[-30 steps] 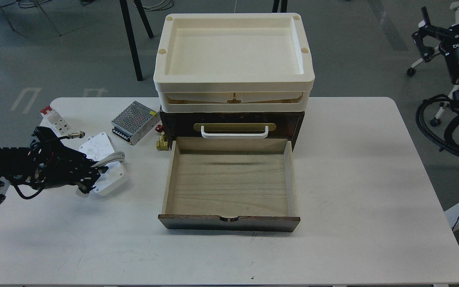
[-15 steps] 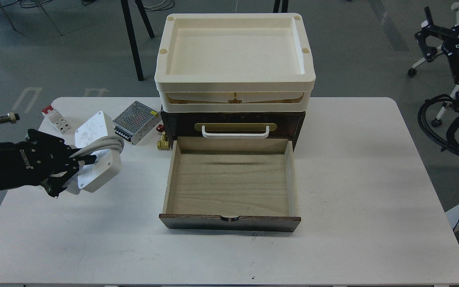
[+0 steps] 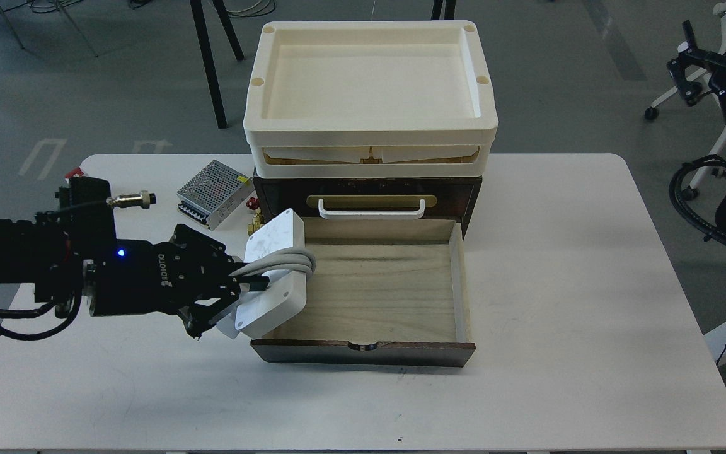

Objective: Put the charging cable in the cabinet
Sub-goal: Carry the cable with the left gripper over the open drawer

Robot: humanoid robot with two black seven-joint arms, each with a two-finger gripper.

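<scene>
My left gripper [image 3: 246, 287] is shut on the charging cable [image 3: 273, 274], a flat white block with a white cord wound round its middle. I hold it lifted and tilted over the left wall of the open pale-wood drawer [image 3: 369, 296]. The dark brown cabinet [image 3: 457, 192] stands at the table's middle back, its upper drawer shut with a white handle [image 3: 372, 208] on a brass plate. My right gripper [image 3: 691, 69] is at the far right, off the table; its fingers cannot be told apart.
Two stacked cream trays [image 3: 369, 135] sit on top of the cabinet. A silver perforated power supply box [image 3: 215, 192] and a small brass fitting [image 3: 254, 221] lie left of the cabinet. A small white block with a red cap [image 3: 73, 173] is mostly hidden behind my left arm.
My left gripper has lifted the charging cable off the table and carried it right, from the table's left side to over the drawer's left wall. The right arm has shifted slightly.
</scene>
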